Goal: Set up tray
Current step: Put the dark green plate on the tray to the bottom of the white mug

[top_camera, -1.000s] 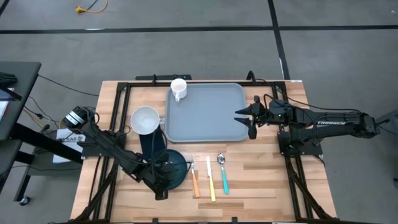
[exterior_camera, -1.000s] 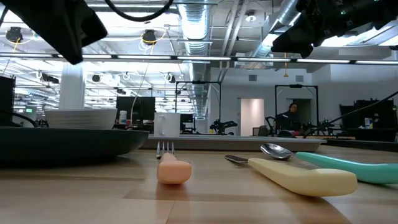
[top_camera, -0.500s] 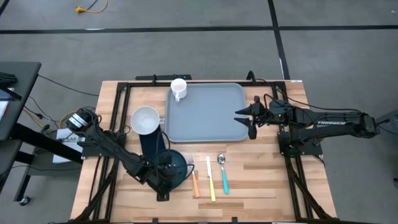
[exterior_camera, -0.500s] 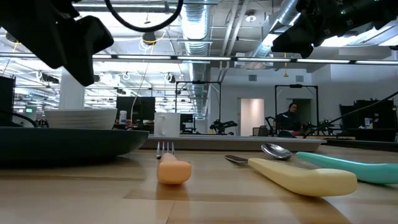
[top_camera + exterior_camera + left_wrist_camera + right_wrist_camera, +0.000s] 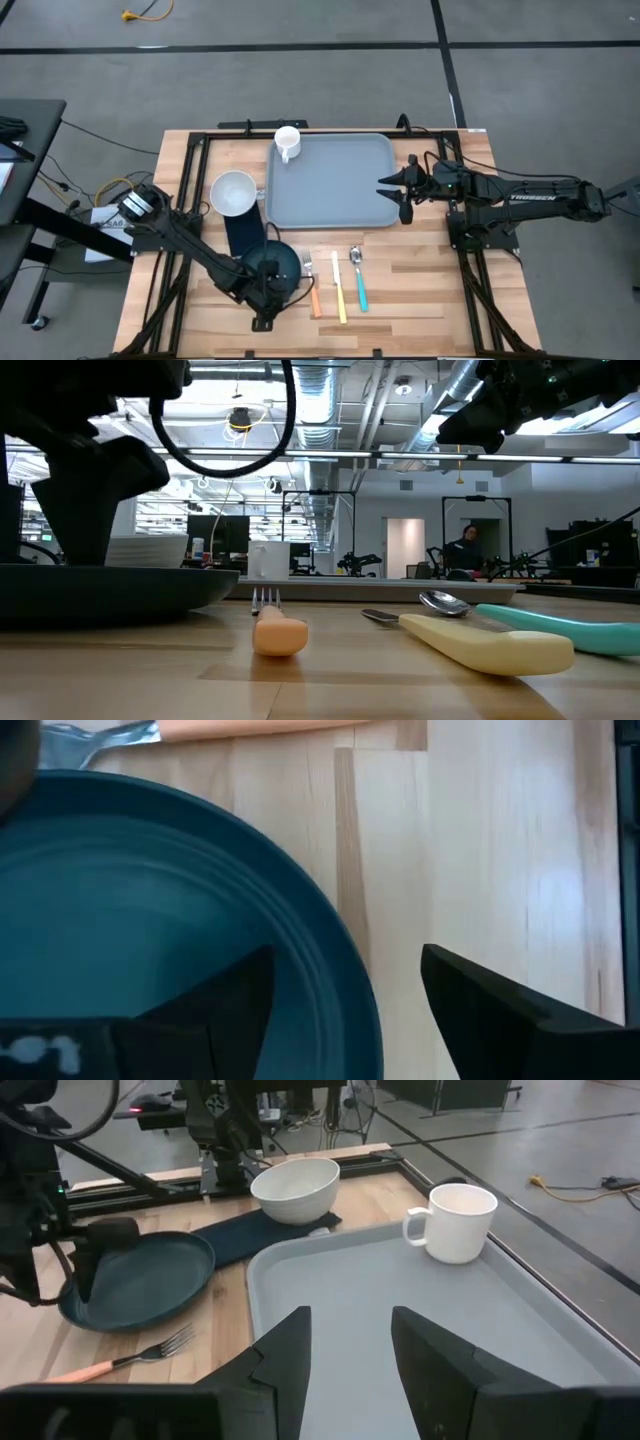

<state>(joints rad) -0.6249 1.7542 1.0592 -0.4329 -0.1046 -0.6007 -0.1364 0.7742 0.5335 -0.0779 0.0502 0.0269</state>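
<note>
The grey-blue tray (image 5: 330,180) lies at the table's far middle, with a white mug (image 5: 287,143) standing in its far left corner. A dark teal plate (image 5: 273,262) lies on the wood near the front. My left gripper (image 5: 345,990) is open and low over the plate's near rim (image 5: 350,970), one finger above the plate's inside and the other outside it above the table. My right gripper (image 5: 350,1350) hovers open above the tray's right edge (image 5: 388,190), with nothing between its fingers. My left gripper comes at the plate's near rim from above, slanting down, with the rim between its open fingers (image 5: 230,1000). Whether either finger touches the plate I cannot tell. The plate lies flat on the table.
A white bowl (image 5: 233,193) sits left of the tray, beside a dark napkin (image 5: 243,232). Right of the plate lie an orange-handled fork (image 5: 313,288), a yellow-handled knife (image 5: 340,292) and a teal-handled spoon (image 5: 358,280). Black frame rails run along the table's edges.
My left gripper has come down toward the plate's near rim, its arm stretching farther over the table. The plate, the tray and the cutlery have kept their places.
</note>
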